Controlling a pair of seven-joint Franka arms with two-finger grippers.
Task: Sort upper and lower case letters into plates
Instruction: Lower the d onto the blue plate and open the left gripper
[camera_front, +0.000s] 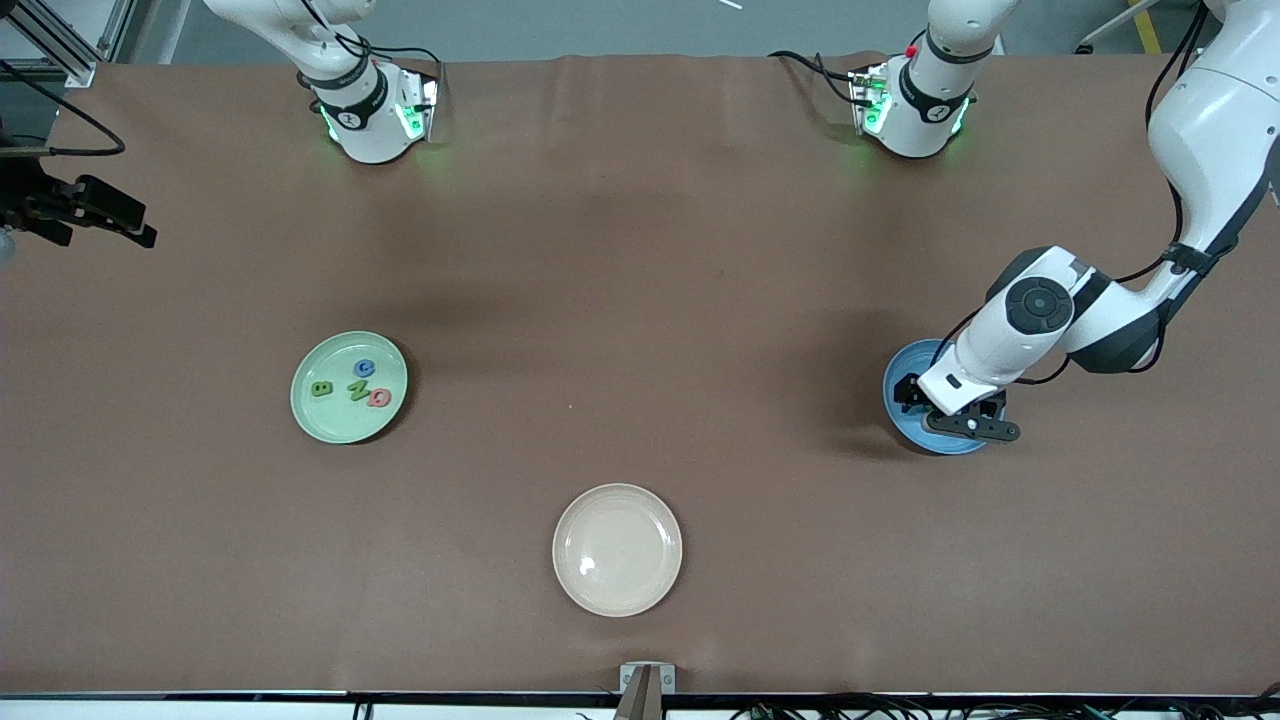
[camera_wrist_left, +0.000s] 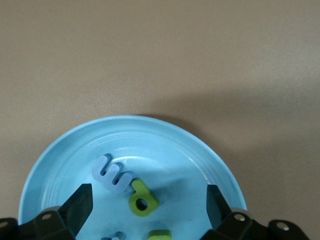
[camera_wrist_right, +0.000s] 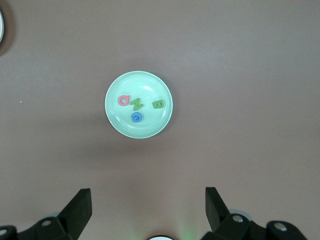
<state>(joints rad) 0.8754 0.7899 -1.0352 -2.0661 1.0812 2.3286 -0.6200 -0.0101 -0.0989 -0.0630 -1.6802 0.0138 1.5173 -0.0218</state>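
Observation:
The mint green plate (camera_front: 348, 387) lies toward the right arm's end of the table and holds several letters: a green one (camera_front: 322, 389), a blue one (camera_front: 365, 368), a second green one (camera_front: 358, 388) and a red one (camera_front: 379, 398). The right wrist view shows this plate (camera_wrist_right: 139, 104) from high above. The blue plate (camera_front: 897, 370) lies toward the left arm's end. My left gripper (camera_front: 940, 412) hangs low over it, open and empty. In the left wrist view the blue plate (camera_wrist_left: 60, 155) holds a pale blue letter (camera_wrist_left: 112, 176), a green letter (camera_wrist_left: 142, 198) and two partly hidden pieces. My right gripper (camera_wrist_right: 148, 210) is open and empty, high above the table.
A cream-white plate (camera_front: 617, 549) lies nearest the front camera, midway along the table, with nothing on it. My black right gripper juts in at the right arm's end of the table. A small bracket (camera_front: 647, 680) sits at the near table edge.

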